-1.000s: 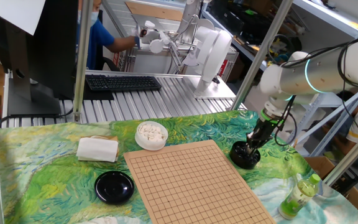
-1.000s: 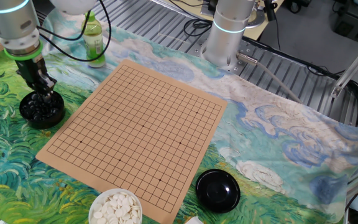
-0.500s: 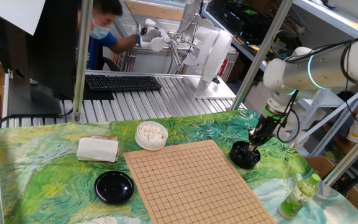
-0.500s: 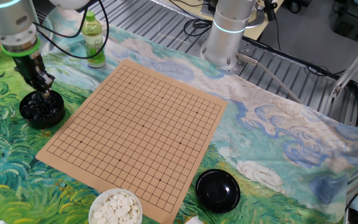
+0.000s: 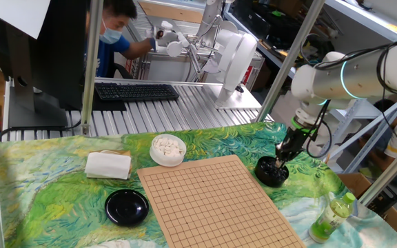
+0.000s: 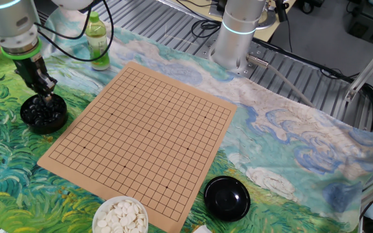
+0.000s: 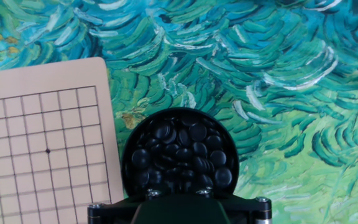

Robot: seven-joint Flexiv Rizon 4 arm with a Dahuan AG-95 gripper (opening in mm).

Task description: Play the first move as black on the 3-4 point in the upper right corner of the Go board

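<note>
- The end effector (image 5: 279,160) hangs over the black bowl (image 5: 271,172) at the right edge of the Go board (image 5: 212,200), its tip at or just inside the bowl's rim; in the other fixed view the end effector (image 6: 44,97) sits over the same bowl (image 6: 43,114).
- I cannot tell whether its fingers are apart or pinched on a stone: both fixed views show them too small, and the hand view shows only the dark base of the hand at the bottom edge.
- In the hand view the bowl (image 7: 180,155) is full of black stones (image 7: 191,149), glossy and heaped together, with the board's corner (image 7: 42,149) just beside it on the left.
- The board carries no stones in any view; its grid near the corner closest to the bowl is bare.
- Around the board on the table (image 5: 47,186), which is covered with a green and blue painted cloth: a white bowl of white stones (image 5: 167,149) near the far left corner, a black lid (image 5: 127,207) to the left, a folded white cloth (image 5: 107,164) beyond it.
- A green bottle (image 5: 332,215) stands near the board's right side, past the black bowl; in the other fixed view the bottle (image 6: 97,44) is just off the board's far corner.
- A person in a blue shirt (image 5: 112,34) is behind the table, by a keyboard (image 5: 136,91).
</note>
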